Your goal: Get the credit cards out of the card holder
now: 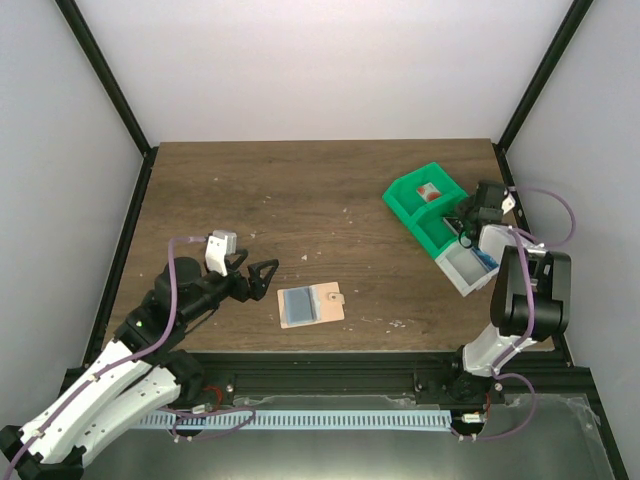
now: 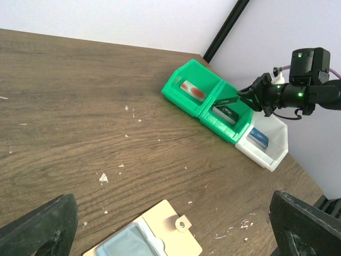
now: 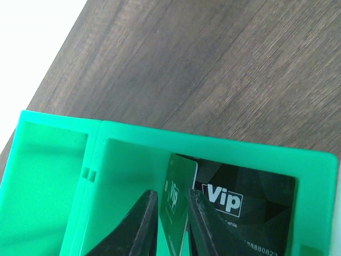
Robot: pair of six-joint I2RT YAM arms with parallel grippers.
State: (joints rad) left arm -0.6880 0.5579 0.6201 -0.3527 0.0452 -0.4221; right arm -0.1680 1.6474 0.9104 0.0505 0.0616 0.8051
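1. While the flat tan rectangular card holder (image 1: 310, 305) lies open at the near middle, the right gripper (image 1: 466, 227) hangs far right over the green-and-white plastic compartment tray (image 1: 400, 200). The left gripper (image 1: 258, 272), jaws spread and empty, sits just left of the card holder.
2. Left wrist: the card holder (image 2: 160, 224) shows pale pockets; whether cards are inside, I cannot tell.
3. Right wrist: fingers (image 3: 143, 224) stand parted around a thin green-looking card (image 3: 178, 184) on edge beside a black "Vip" card (image 3: 250, 200). Best to close on it, lower it below the rim, release, then rise straight.

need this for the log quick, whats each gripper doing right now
left gripper: open, holding nothing
right gripper: slightly open around a green card, over the green tray
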